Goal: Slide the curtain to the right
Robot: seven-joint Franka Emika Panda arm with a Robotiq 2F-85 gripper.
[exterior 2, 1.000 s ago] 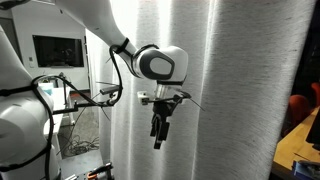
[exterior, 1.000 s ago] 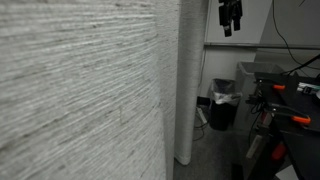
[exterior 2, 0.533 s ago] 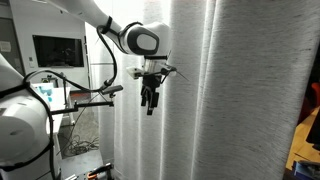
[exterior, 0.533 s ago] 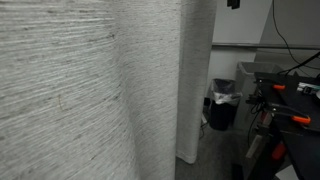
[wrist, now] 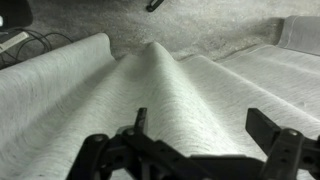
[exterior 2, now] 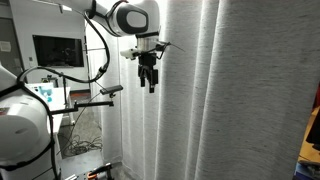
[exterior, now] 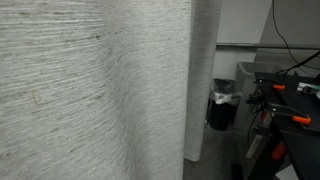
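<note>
The curtain (exterior: 90, 90) is seen filling most of an exterior view, its folded edge hanging just beside a black-lined bin (exterior: 224, 103); a table (exterior: 290, 105) with orange-handled clamps is seen further off; in an exterior view (exterior 2: 230, 90) the fabric is shown hanging in soft vertical folds; the gripper (exterior 2: 148, 84) is held high in front of it, pointing down; in the wrist view the gripper (wrist: 185, 140) is shown spread wide, nothing grasped, above a raised fold of cloth (wrist: 160, 80)

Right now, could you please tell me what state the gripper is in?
Gripper: open, fingers spread, holding nothing; the curtain is not gripped.
</note>
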